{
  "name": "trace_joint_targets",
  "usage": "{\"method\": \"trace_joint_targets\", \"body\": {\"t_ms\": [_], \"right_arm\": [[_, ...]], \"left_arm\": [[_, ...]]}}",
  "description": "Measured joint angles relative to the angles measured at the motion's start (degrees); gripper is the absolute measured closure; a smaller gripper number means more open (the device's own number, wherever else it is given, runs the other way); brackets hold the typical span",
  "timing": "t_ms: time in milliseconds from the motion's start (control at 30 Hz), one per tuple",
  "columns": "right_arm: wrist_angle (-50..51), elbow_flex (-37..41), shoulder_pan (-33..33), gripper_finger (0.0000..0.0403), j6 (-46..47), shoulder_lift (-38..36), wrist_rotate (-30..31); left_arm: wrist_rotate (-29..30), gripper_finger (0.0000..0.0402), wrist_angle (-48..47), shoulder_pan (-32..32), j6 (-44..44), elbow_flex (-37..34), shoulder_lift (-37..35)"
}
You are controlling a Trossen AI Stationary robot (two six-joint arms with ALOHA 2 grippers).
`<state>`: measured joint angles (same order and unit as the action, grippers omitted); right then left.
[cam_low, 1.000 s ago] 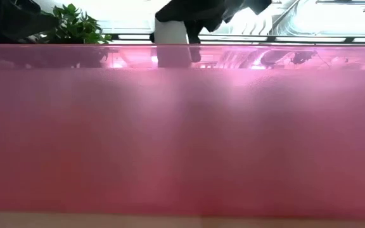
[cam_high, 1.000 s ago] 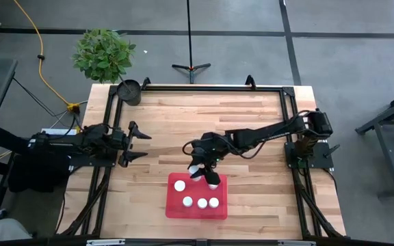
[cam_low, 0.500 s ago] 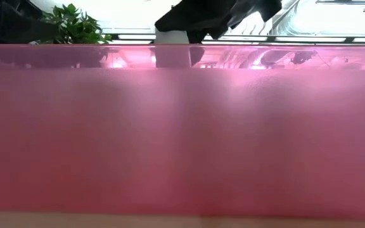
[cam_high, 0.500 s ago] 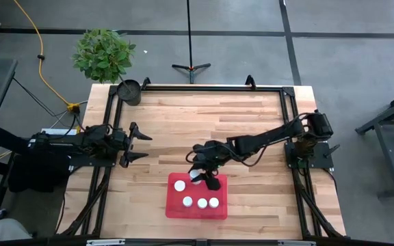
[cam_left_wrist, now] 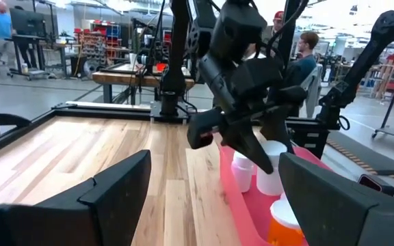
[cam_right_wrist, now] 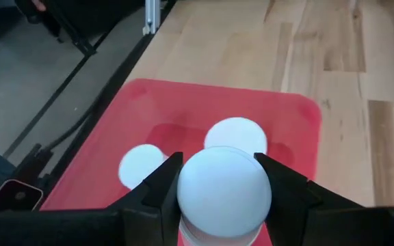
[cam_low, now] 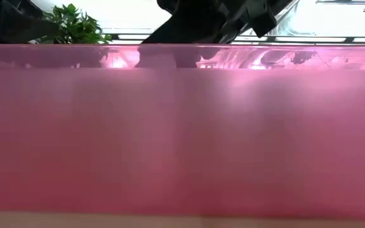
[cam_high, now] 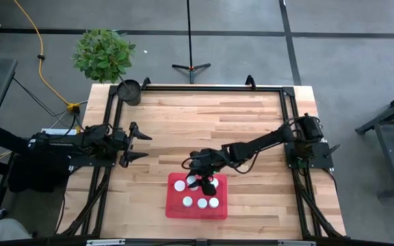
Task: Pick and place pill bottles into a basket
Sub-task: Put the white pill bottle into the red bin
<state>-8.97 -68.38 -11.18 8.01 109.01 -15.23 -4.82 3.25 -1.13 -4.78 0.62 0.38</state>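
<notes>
The red basket lies near the table's near edge and fills the low view. Several white-capped pill bottles stand upright in it; one with an amber body shows in the left wrist view. My right gripper is over the basket's far part, shut on one more pill bottle. It also shows in the left wrist view. My left gripper is open and empty at the table's left side. My right gripper pinches the pill bottle by the sides of its white cap between its two fingers. The fingers come in at a slant. The bottle is upright inside the basket's outline; whether its base touches the basket floor I cannot tell.
A small dark pot stands at the table's far left corner, with a leafy plant beyond it. A black frame runs along the table's edges. Bare wood lies far of the basket. People stand in the room behind.
My right gripper has gone toward the table's near edge and down with the pill bottle, from above the basket's far rim to inside the basket. The bottle stays upright and now sits lower than the rim in the low view.
</notes>
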Motion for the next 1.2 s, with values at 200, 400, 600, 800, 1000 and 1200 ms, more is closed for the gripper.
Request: {"method": "trace_joint_targets", "body": {"t_ms": [200,400,600,800,1000,1200], "right_arm": [[-0.1,0.0,-1.0,0.026,0.3,1.5,0.0],[0.1,0.0,-1.4,0.026,1.0,3.1,-0.9],[-0.2,0.0,-1.4,0.026,0.9,5.0,-1.4],[-1.0,-0.1,-0.9,0.026,0.8,6.4,-0.5],[-1.6,-0.1,-0.9,0.026,-0.1,6.5,3.9],[-1.5,-0.1,-1.5,0.026,-0.9,6.5,9.4]], "left_arm": [[-0.2,0.0048,-0.2,0.0,0.0,0.0,0.0],[-0.2,0.0048,-0.4,0.0,0.0,0.0,0.0],[-0.2,0.0048,-0.4,0.0,0.0,0.0,0.0],[-0.2,0.0048,-0.5,0.0,0.0,0.0,0.0],[-0.2,0.0048,-0.8,0.0,0.0,0.0,0.0],[-0.2,0.0048,-1.4,0.0,0.0,0.0,0.0]]}}
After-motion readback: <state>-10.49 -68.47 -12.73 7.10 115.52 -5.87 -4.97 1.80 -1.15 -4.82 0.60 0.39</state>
